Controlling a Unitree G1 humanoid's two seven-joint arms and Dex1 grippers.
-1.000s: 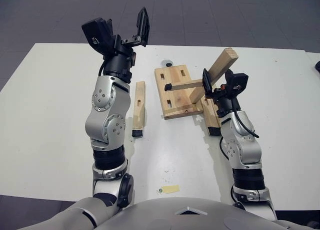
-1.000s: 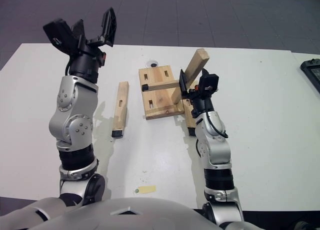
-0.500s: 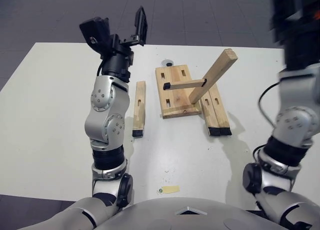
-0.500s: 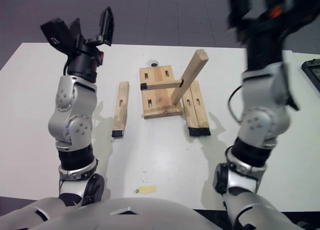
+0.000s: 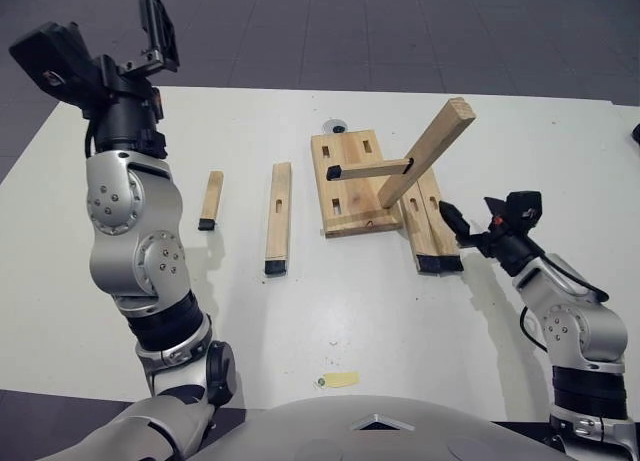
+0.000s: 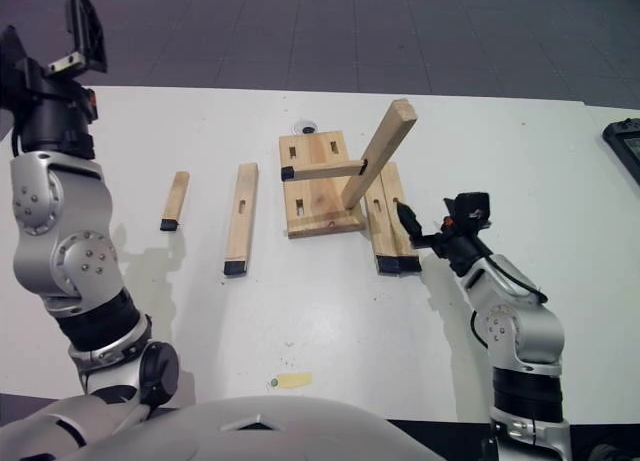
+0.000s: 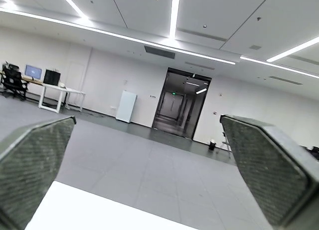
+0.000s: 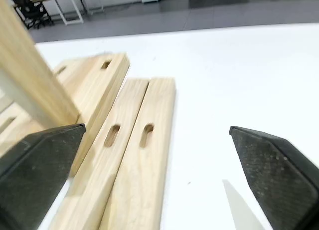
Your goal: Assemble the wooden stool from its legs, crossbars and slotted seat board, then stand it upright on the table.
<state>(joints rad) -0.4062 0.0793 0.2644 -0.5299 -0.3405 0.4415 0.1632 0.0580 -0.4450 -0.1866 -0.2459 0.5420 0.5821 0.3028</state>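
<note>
Jaws of the right gripper [image 5: 458, 229] are gaping empty, low over the table [image 5: 380, 321]. Two loose legs [image 5: 432, 245] are lying just beside it at nine o'clock, long axes running twelve to six, flanking the seat board [image 5: 350, 186]. The left gripper [image 5: 100, 41], also spread, is hanging high, well apart at ten o'clock.

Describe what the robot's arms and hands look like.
The left arm and right arm are silver-grey rounded joint housings ringed with small bolts, linked by black ribbed collars. A thin black cable runs beside the right forearm. The left hand and right hand are black, with an orange-red wrist mark and wedge-shaped, cross-hatched finger pads.
</note>
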